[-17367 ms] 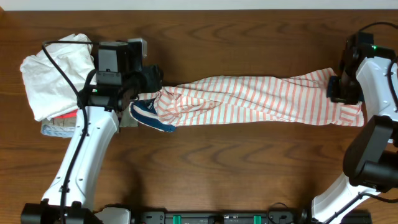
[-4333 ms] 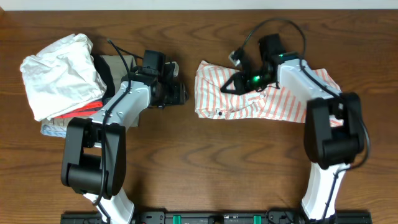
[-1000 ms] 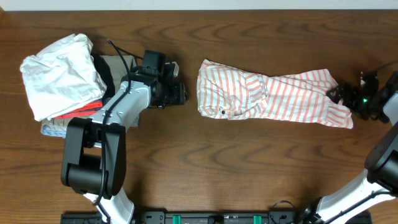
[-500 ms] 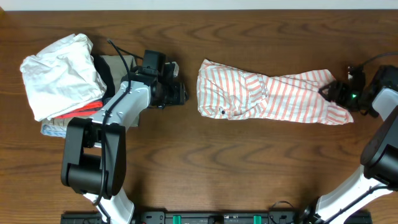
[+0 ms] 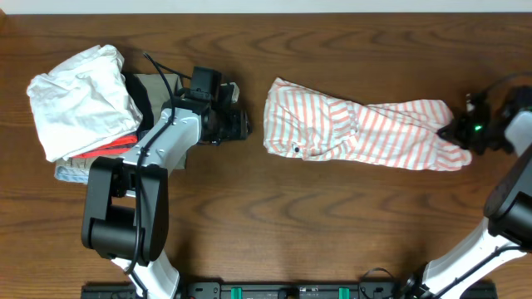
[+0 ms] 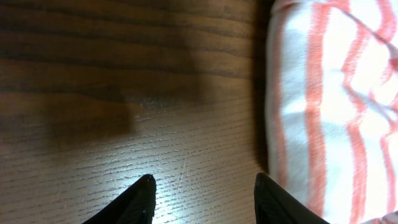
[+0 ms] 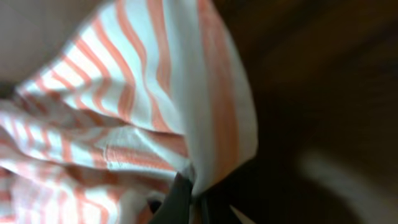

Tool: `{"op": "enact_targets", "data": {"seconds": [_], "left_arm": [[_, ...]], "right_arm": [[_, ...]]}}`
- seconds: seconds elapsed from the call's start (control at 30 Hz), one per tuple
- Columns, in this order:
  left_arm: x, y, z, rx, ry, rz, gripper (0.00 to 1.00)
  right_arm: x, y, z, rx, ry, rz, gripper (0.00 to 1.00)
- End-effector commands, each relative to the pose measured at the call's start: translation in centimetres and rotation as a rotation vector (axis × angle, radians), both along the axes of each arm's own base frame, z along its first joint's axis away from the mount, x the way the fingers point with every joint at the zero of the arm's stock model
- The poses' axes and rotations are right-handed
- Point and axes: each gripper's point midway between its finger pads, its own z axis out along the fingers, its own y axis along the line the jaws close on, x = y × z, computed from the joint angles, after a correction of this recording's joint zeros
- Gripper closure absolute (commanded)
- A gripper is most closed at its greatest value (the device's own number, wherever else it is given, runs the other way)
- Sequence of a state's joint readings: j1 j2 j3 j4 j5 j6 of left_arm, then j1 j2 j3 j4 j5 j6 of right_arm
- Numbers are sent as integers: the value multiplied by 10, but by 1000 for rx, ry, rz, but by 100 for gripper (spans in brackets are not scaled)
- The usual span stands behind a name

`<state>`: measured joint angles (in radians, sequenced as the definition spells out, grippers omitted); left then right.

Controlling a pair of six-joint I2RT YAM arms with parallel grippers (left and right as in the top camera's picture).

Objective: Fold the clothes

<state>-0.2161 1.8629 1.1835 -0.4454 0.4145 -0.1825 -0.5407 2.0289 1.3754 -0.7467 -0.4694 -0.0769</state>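
The striped garment (image 5: pixel 357 133), white with orange-pink bands, lies on the dark wooden table (image 5: pixel 332 224), stretched out from just past the centre toward 3 o'clock; its end nearer the centre is broad and doubled over, and it narrows into a bunched strip toward the table's edge. The right gripper (image 5: pixel 455 131) sits at that 3 o'clock end, and in the right wrist view its dark fingers are pinched together on a fold of the striped cloth (image 7: pixel 143 112), which fans up and away from the right gripper (image 7: pixel 189 199) toward 11 o'clock. The left gripper (image 5: pixel 237 124) rests low over bare wood just off the centre toward 10 o'clock, near the garment's broad end but apart from it. In the left wrist view its two fingertips stand well apart with only table between them (image 6: pixel 202 199), and the garment's rounded edge (image 6: pixel 336 106) runs along the 3 o'clock side. A pile of clothes (image 5: pixel 79 100), crumpled white fabric on top, sits at 10 o'clock.
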Motion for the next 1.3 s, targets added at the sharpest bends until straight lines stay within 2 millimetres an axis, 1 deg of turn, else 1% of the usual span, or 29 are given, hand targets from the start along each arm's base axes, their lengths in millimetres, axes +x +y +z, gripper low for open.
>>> {"op": "enact_targets", "data": {"seconds": [0.0, 0.07, 0.13, 0.2, 0.3, 0.33, 0.4, 0.63, 0.77, 0.87, 1.0, 1.03, 1.13, 1.27], "left_arm": [[-1, 3, -3, 11, 4, -3, 48], [-1, 3, -3, 11, 4, -3, 49], [-1, 3, -3, 11, 4, -3, 49], [-1, 3, -3, 11, 4, -3, 49], [-1, 3, -3, 12, 5, -3, 49], [-1, 3, -3, 12, 5, -3, 49], [-1, 3, -3, 12, 5, -3, 48], [-5, 3, -5, 16, 22, -3, 48], [-7, 4, -5, 17, 30, -3, 48], [-7, 4, -5, 17, 30, -3, 48], [-7, 4, -5, 17, 30, -3, 48], [-7, 4, -5, 18, 31, -3, 48], [-7, 4, -6, 18, 34, -3, 48], [-9, 4, -6, 20, 41, -3, 48]], "right_arm": [[18, -37, 72, -138, -104, -32, 99], [19, -33, 93, -145, -105, -3, 99], [20, -21, 109, -140, -87, 26, 99], [20, -8, 116, -138, -68, 60, 99], [23, 22, 123, -130, -47, 127, 99], [25, 36, 125, -130, -37, 161, 99], [28, 60, 126, -138, -25, 217, 99], [40, 161, 125, -181, -8, 370, 99], [47, 224, 128, -184, -63, 459, 99], [49, 262, 130, -217, -103, 510, 99], [44, 300, 125, -301, -124, 578, 97], [42, 309, 121, -314, -123, 599, 94], [35, 332, 108, -320, -107, 655, 89], [24, 367, 91, -295, -103, 747, 89]]}}
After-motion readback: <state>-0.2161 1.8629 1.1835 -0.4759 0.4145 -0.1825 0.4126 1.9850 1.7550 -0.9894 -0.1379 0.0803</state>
